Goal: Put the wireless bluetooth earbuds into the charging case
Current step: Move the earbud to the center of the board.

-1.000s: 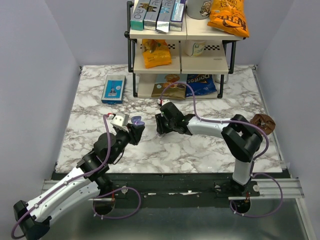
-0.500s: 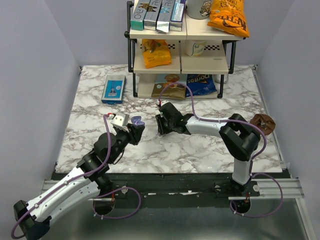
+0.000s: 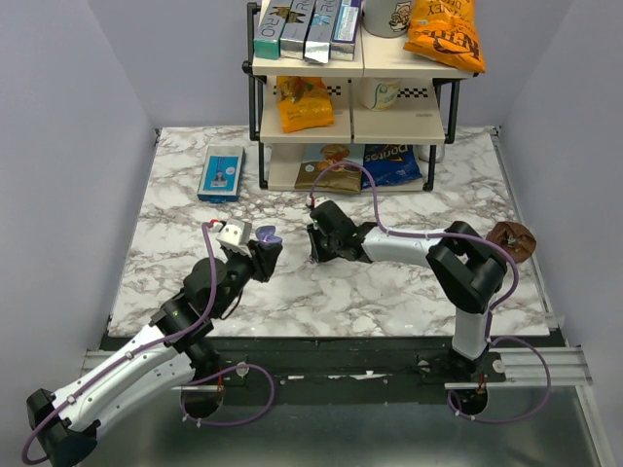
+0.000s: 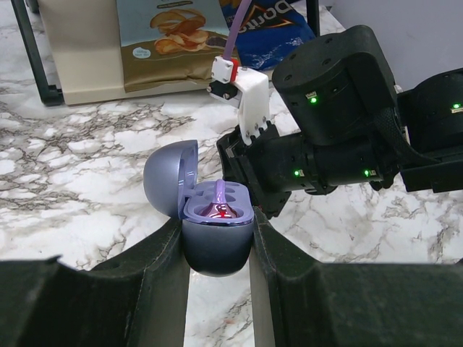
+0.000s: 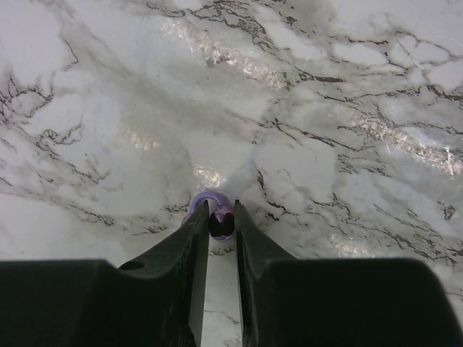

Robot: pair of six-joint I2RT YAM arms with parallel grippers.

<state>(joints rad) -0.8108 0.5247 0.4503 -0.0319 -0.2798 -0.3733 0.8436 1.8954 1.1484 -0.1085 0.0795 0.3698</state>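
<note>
My left gripper is shut on the charging case, a small bluish-grey oval held above the marble. Its lid stands open to the left, and one purple earbud sits in a socket. From above, the case shows at the tip of the left gripper. Just to its right, my right gripper points down at the table. In the right wrist view, its fingertips press on both sides of a second purple earbud that lies on the marble.
A three-tier shelf rack with snack bags and boxes stands at the back of the table. A blue rectangular box lies at the back left. A brown object sits near the right edge. The right arm's wrist is just to the right of the case.
The right gripper's jaws have narrowed onto the earbud on the table, and its wrist has shifted slightly. The left gripper and the case have not moved.
</note>
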